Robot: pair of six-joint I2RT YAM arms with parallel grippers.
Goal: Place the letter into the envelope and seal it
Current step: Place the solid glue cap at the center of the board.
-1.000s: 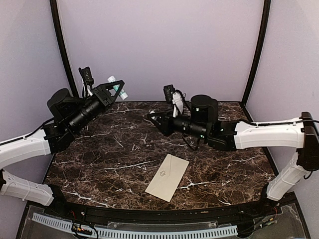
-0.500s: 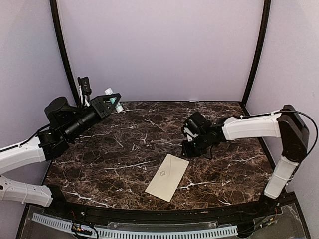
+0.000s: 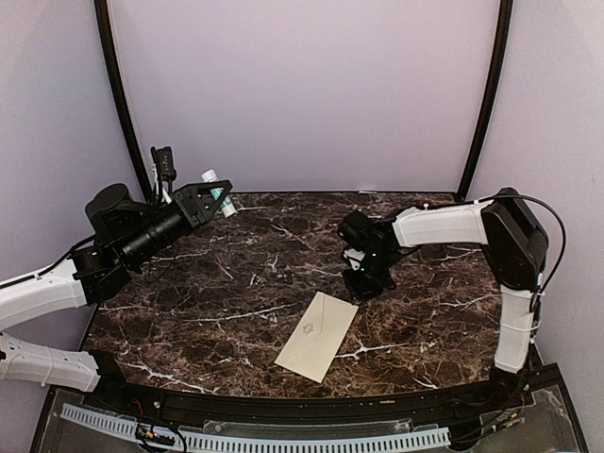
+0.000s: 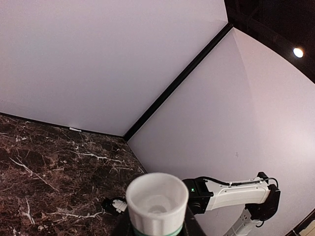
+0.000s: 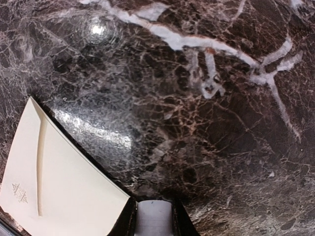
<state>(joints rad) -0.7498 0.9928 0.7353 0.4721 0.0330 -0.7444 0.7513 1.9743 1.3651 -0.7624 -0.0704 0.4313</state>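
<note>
The cream-yellow envelope (image 3: 317, 336) lies flat at the table's front middle, flap down, with a faint emblem at its middle. It also shows in the right wrist view (image 5: 54, 187). The letter is not in view. My left gripper (image 3: 215, 192) is raised at the back left, shut on a white glue stick with a green band (image 3: 220, 186), whose hollow white end shows at the bottom middle of the left wrist view (image 4: 156, 201). My right gripper (image 3: 363, 281) points down just past the envelope's far right corner. It is shut on a small whitish piece (image 5: 153, 219) that I cannot identify.
The dark marble table (image 3: 189, 311) spreads round the envelope. Lilac walls with black corner posts (image 3: 118, 94) close in the back and sides. The right arm's white link (image 4: 231, 194) shows in the left wrist view.
My right arm has swung from the back middle to the right and down, ending beside the envelope's far corner. My left arm has sunk and drawn back a little with the glue stick.
</note>
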